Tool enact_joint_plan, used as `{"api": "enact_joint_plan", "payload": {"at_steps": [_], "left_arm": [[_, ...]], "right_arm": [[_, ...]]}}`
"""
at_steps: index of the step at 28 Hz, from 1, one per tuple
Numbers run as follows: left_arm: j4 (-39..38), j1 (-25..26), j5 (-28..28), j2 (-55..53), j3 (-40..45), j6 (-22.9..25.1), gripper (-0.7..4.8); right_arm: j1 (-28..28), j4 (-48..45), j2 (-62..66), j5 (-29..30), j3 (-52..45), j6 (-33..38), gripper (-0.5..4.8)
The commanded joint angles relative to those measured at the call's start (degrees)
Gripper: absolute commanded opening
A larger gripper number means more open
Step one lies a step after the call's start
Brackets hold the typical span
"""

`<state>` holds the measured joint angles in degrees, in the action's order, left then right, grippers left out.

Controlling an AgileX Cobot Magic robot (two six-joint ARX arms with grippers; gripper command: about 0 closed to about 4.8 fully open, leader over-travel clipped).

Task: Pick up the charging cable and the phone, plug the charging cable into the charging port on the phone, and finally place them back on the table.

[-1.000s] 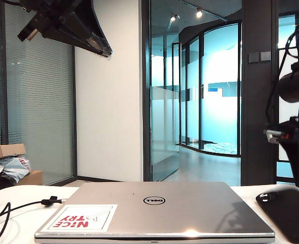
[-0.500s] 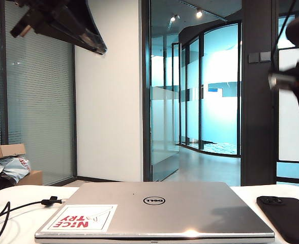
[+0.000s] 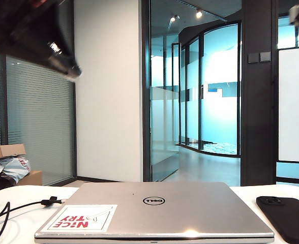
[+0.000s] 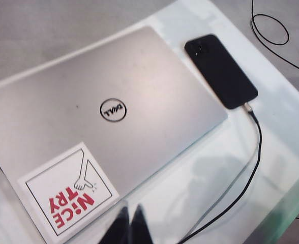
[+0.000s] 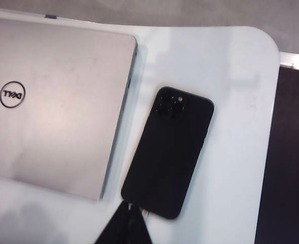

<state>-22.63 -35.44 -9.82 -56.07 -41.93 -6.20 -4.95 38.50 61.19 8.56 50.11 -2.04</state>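
Setting: glass-walled office behind a white surface (image 3: 17,203); a closed silver laptop (image 3: 154,208) lies at its centre.
Phone: the phone (image 3: 287,216) lies flat, back up, at about 3 o'clock from the laptop, just beside its edge and apart from both hands.
Cable: the charging cable (image 4: 251,168) is plugged into the phone's end in the left wrist view, with the silvery plug (image 4: 247,107) seated in the port; its slack trails at 9 o'clock of the laptop in the exterior view.
Left hand: the left hand (image 4: 129,226) is clenched on nothing, raised above the sticker corner of the laptop.
Right hand: the right hand (image 5: 126,223) is clenched and empty, raised over the plug end of the phone.
Stage, as judged: phone and cable look joined and set down; what remains is clearing the arms.
Doing it well: lift straight away, keeping clear of the cord so the plug is not tugged out.
Hard to read: the right hand is almost cut off at the exterior view's top right; the left arm there is blurred; the port joint hides under the right hand's fingers.
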Motion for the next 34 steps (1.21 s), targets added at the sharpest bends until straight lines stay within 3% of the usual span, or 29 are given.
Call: {"api": "enact_joint_plan", "payload": {"at_steps": [1,6,14,28,34], "left_arm": [[6.60,-0.04,-0.04,2.60,3.93,-0.04,-0.06],[16.20,-0.02,0.00,6.14,11.13,0.00,-0.06],[28.55,-0.02,0.15,7.26,19.65,0.02,-0.06],[33.53,-0.02,0.22,7.39,22.49,0.00,-0.06],[36.02,1.68,0.81,13.70,22.51,1.84,-0.06]], "right_arm": [[0.13,-7.87,-7.96,-0.11,-7.23,-0.22,-0.03],[0.13,-11.78,-17.81,0.00,-15.76,-0.15,-0.01],[0.13,-11.37,-23.28,0.37,-18.67,-0.15,-0.01],[0.13,-11.37,-23.10,0.37,-18.67,-0.15,-0.01],[0.13,-11.39,-23.10,0.37,-18.67,-0.15,-0.01]]}}
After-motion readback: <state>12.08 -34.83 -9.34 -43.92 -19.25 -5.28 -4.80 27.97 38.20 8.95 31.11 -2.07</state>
